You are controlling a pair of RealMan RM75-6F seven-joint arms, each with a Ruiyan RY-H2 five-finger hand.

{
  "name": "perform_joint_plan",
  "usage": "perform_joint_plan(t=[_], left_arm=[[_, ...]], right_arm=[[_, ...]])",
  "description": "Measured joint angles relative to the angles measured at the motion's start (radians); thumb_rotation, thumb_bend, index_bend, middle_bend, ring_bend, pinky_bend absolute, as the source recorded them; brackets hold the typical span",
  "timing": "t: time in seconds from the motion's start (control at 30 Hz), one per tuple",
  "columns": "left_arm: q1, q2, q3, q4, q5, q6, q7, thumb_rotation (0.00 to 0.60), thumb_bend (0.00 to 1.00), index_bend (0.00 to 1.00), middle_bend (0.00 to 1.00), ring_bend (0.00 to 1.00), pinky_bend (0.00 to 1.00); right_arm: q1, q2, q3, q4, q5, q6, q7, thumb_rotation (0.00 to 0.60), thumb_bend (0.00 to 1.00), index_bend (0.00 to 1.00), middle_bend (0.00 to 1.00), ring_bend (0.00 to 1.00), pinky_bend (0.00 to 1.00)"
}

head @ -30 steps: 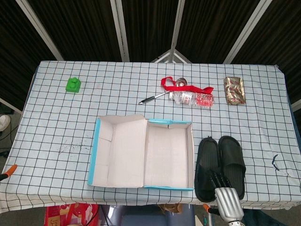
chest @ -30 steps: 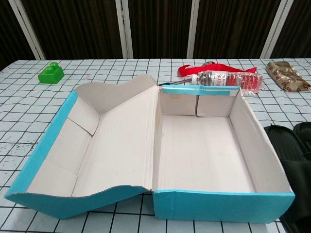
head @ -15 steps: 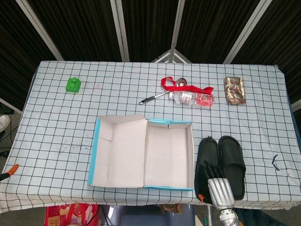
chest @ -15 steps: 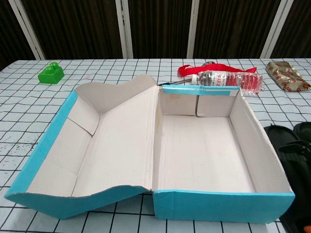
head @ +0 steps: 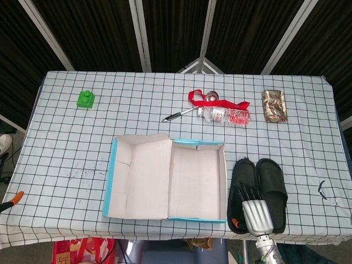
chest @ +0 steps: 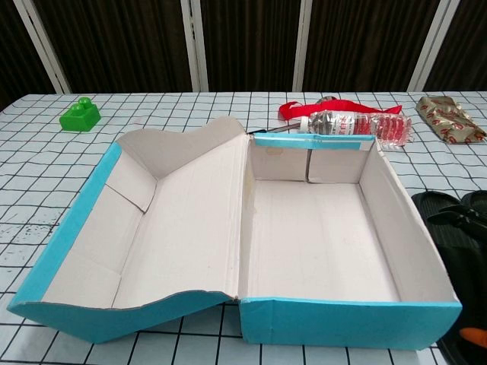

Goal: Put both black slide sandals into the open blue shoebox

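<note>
Since one second ago, the right hand has moved left over the two black sandals, which lie side by side just right of the open blue shoebox. Whether its fingers grip a sandal, I cannot tell.

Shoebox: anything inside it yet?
No. The shoebox shows only bare cardboard; both sandals lie outside, right of it, with the right hand over them. Nothing inside is covered.
</note>
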State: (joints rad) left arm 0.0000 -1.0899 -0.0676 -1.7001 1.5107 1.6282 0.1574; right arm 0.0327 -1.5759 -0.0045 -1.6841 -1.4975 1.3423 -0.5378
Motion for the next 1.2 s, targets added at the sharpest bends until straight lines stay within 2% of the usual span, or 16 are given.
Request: perform_joint_plan(t=[1.2], left_arm=[[0.001,-0.009,0.007,-0.009,0.004,-0.005,0.035,0.6,0.08,0.09,0.0,0.0,0.1]], right_arm=[[0.038,0.086,-0.024,-0.085,0.089,-0.033,-0.039,0.6,0.16,0.12,0.07,0.09,0.11]])
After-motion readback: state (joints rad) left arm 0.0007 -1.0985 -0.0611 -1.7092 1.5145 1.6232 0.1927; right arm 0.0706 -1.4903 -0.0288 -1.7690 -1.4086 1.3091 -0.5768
